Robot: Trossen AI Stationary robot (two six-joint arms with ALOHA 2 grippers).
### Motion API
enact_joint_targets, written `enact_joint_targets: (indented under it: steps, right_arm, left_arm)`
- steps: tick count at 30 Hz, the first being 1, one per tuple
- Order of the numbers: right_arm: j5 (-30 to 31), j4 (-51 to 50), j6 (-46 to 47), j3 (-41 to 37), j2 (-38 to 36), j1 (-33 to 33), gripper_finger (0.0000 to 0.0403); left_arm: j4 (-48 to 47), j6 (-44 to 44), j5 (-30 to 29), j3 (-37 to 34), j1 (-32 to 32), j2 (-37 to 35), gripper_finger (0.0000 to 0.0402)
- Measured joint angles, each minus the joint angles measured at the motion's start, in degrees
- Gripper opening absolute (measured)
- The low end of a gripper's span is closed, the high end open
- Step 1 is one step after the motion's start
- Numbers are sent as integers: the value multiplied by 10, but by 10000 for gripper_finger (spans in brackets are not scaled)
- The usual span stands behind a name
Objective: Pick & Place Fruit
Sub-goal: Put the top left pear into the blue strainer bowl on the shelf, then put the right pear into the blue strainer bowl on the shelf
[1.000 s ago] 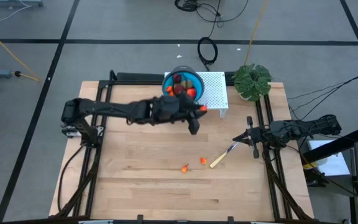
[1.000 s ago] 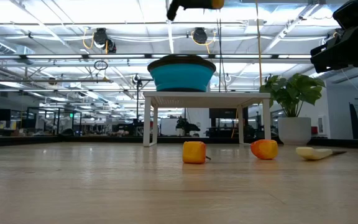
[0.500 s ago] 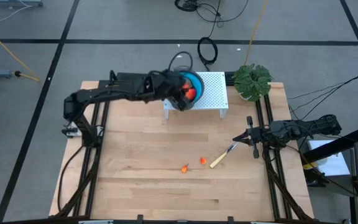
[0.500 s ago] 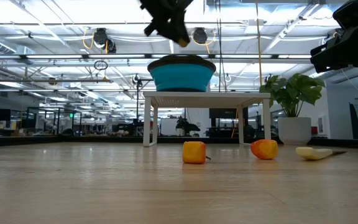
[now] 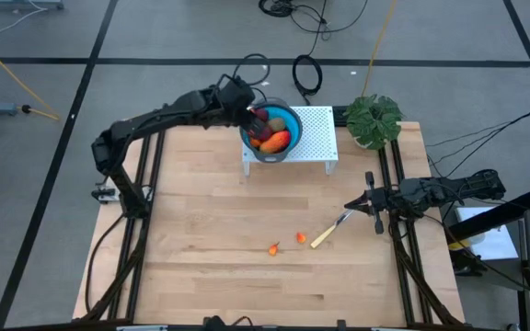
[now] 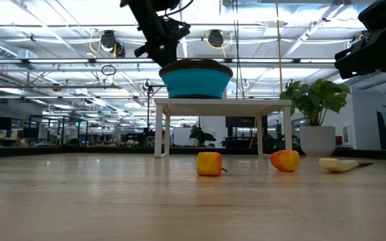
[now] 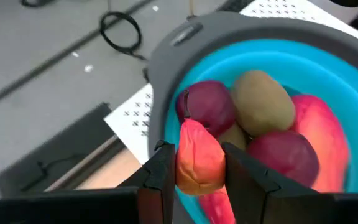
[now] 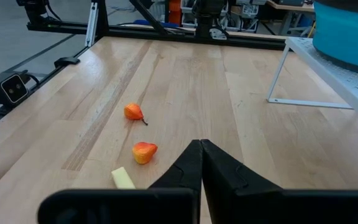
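A blue bowl with a grey rim stands on a white perforated stand at the table's far middle. It holds dark red balls, a brownish-green oval and a long red-orange piece. My left gripper hangs over the bowl's left rim, shut on a small orange fruit bit. Two more orange bits lie on the table's near middle. My right gripper waits shut at the right side. My left gripper pinches the small orange bit by its two sides between its two fingers. The fingers slant down from the table's left. The bit is lifted clear and sits above the bowl's inner left edge, over the fruit inside.
A yellow-handled knife lies right of the two orange bits. A green plant in a white pot stands at the far right corner beside the stand. Bare wood stretches across the table's left and near parts.
My left gripper has swung with the orange bit from the stand's near side toward the table's far edge and left. It now hangs over the bowl's left rim and has tipped to point more steeply down. It has stayed shut on the bit.
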Motion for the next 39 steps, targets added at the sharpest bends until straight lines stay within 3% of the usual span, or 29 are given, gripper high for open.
enact_joint_targets:
  steps: [4, 22, 34, 39]
  right_arm:
    - [0, 0, 0, 0, 0, 0, 0]
    - [0, 0, 0, 0, 0, 0, 0]
    - [-1, 7, 1, 0, 0, 0, 0]
    - [-2, 96, 40, -1, 0, 0, 0]
  left_arm:
    - [-7, 0, 33, 0, 3, 0, 108]
    - [-33, 38, 14, 0, -27, 9, 110]
    - [-32, 49, 14, 0, -26, 9, 214]
    - [-35, 43, 14, -1, -21, -22, 241]
